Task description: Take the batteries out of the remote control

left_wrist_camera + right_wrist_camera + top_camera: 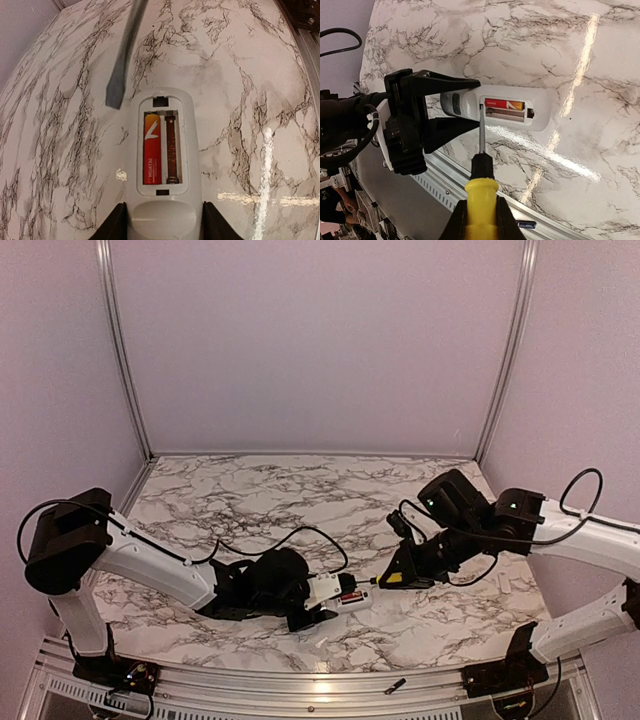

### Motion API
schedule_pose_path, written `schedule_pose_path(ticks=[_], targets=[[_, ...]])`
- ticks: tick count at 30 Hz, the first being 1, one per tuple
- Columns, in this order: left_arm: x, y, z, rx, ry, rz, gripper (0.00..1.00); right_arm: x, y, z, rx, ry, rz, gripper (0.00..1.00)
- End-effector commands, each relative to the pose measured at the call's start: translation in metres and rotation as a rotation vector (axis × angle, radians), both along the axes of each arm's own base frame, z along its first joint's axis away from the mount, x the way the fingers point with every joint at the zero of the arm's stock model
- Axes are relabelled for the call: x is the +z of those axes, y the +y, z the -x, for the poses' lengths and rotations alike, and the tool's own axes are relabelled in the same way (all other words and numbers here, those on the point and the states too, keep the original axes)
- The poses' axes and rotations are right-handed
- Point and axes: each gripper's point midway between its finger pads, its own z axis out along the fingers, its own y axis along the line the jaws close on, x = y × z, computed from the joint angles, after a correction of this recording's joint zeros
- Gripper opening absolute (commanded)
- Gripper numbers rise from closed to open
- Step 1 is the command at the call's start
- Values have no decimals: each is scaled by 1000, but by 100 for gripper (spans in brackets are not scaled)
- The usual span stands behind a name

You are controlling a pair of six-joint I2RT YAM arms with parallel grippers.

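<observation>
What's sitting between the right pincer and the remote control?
The yellow-handled screwdriver: the right pincer grips its handle, and its shaft spans the gap toward the remote control. The right wrist view shows it.

Table: white marble, grey-black veins, bright glare streaks.
Remote: plain white back; one bay of recess dull brown inside.
Battery: red-orange wrap, white mark, small white lettering.
Screwdriver: yellow handle, black collar, steel-grey shaft.
Left claw: black.
Right claw: black.
Left arm, right arm: white shells, black joints.
Cable: black.
Green light on right arm.
Walls: pale lilac.
Rails: silver.
</observation>
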Motion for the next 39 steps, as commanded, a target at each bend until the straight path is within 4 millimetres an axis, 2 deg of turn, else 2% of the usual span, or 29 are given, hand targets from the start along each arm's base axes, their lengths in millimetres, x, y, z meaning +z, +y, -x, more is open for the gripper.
schedule_pose_path(ticks=[1,6,9,16,20,25,30,39], targets=[[28,3,-10,7,-105,23,0,24,-11,-16,-51,-104,23,0],[58,11,-15,-24,-257,62,0,50,-13,-25,-64,-188,-7,0],[79,17,-28,16,-350,87,0,65,-13,-27,-49,-243,-24,0],[108,20,-43,56,-370,150,0,93,-19,-29,-29,-345,-49,0],[122,20,-38,19,-364,186,0,101,-20,-27,-9,-360,-52,0],[115,12,-18,-144,-248,117,0,101,-12,-15,70,-357,-44,0],[98,21,3,-263,-85,60,0,94,-16,-14,155,-400,55,0],[46,44,22,-275,152,-85,0,75,-10,-5,368,-487,151,0]])
